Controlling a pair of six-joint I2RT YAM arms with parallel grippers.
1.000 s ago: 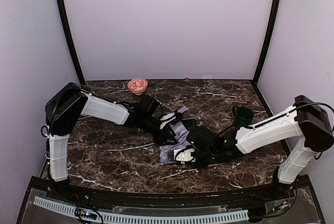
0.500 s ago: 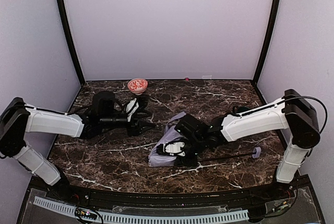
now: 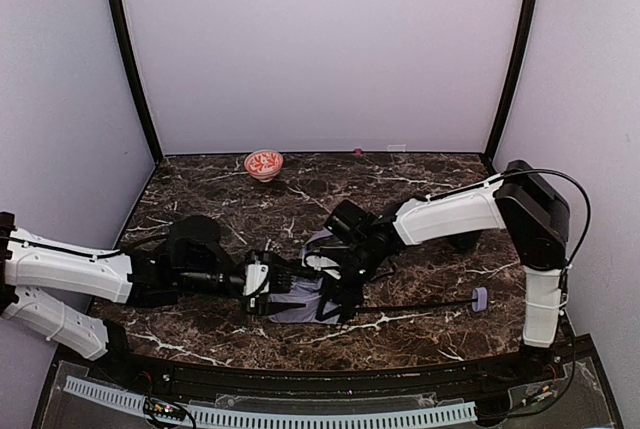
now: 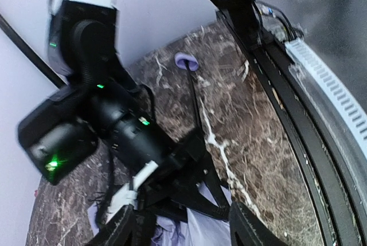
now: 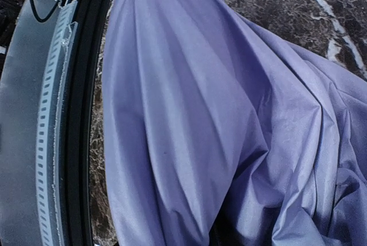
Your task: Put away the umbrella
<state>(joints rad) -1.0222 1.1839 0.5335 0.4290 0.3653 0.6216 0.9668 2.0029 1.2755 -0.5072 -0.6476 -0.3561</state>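
Note:
The umbrella lies near the table's front as a bunched heap of lavender fabric. Its thin black shaft runs right to the small lavender handle. My right gripper presses down into the heap and is shut on the fabric; folds of the umbrella fill the right wrist view and hide its fingers. My left gripper reaches in low from the left and stands open at the heap's left edge. Umbrella fabric lies between its spread fingers, unclamped. The handle shows beyond the right gripper.
A red patterned bowl sits at the back left. A dark green mug is mostly hidden behind the right forearm. The black front rail with its white ribbed strip runs close to the heap. Lavender walls enclose the table.
The left arm swung out, dropped low and came back in at the heap's left edge, jaws a little wider. The right gripper dragged the umbrella left and forward, baring the shaft and handle.

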